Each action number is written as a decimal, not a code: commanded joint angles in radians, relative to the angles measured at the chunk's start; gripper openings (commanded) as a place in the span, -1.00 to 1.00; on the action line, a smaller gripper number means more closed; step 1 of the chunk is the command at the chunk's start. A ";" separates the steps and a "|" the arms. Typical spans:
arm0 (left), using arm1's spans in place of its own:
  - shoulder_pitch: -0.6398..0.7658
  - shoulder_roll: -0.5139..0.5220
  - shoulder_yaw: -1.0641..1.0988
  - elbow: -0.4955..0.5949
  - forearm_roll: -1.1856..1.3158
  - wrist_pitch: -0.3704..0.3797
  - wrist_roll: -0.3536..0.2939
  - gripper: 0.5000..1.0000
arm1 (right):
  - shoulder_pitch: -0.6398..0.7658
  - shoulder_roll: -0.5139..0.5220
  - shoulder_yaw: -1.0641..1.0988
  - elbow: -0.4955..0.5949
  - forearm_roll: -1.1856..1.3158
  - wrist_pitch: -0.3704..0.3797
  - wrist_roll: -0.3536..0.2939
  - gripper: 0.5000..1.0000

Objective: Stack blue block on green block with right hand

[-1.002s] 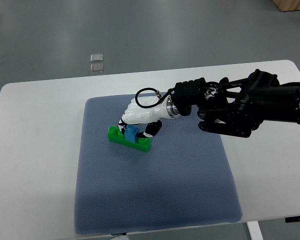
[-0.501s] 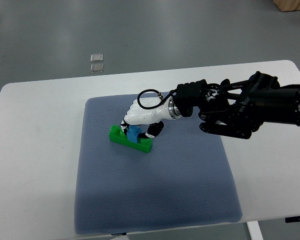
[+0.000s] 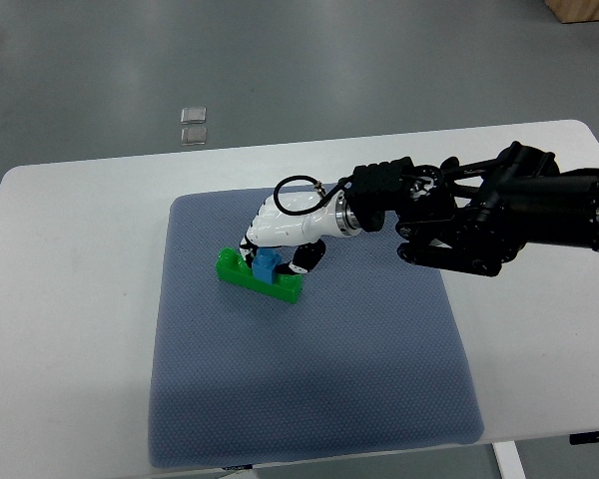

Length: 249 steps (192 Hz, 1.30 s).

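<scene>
1. Green block [image 3: 258, 281] lies on the blue mat [image 3: 309, 399]; blue block [image 3: 267, 263] sits on its top, near mid-length.
2. Right hand [image 3: 285, 232], fingers curled around the blue block. Advice: press straight down until seated, then open slowly, so the green block does not shift.
3. Versus 0.5 s ago: hand marginally shifted; blocks unmoved.

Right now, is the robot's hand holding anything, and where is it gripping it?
The right hand is closed on the blue block, fingers on its upper sides, with the block sitting on the green block. The exact contact points are hidden.
</scene>
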State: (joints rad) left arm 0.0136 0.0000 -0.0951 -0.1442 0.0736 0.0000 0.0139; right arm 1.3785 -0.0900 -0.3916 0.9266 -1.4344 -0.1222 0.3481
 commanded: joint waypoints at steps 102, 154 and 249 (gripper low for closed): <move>-0.001 0.000 0.000 0.000 0.000 0.000 0.000 1.00 | 0.051 -0.037 0.002 0.012 0.014 0.009 0.009 0.57; 0.000 0.000 0.000 0.000 0.000 0.000 0.000 1.00 | 0.068 -0.062 0.004 0.009 0.014 0.009 0.011 0.64; 0.000 0.000 0.000 0.000 0.000 0.000 0.000 1.00 | -0.059 -0.120 0.220 -0.241 0.339 0.010 0.009 0.64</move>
State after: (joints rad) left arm 0.0139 0.0000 -0.0951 -0.1442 0.0736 0.0000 0.0140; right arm 1.3581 -0.2011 -0.2292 0.7472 -1.2020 -0.1097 0.3573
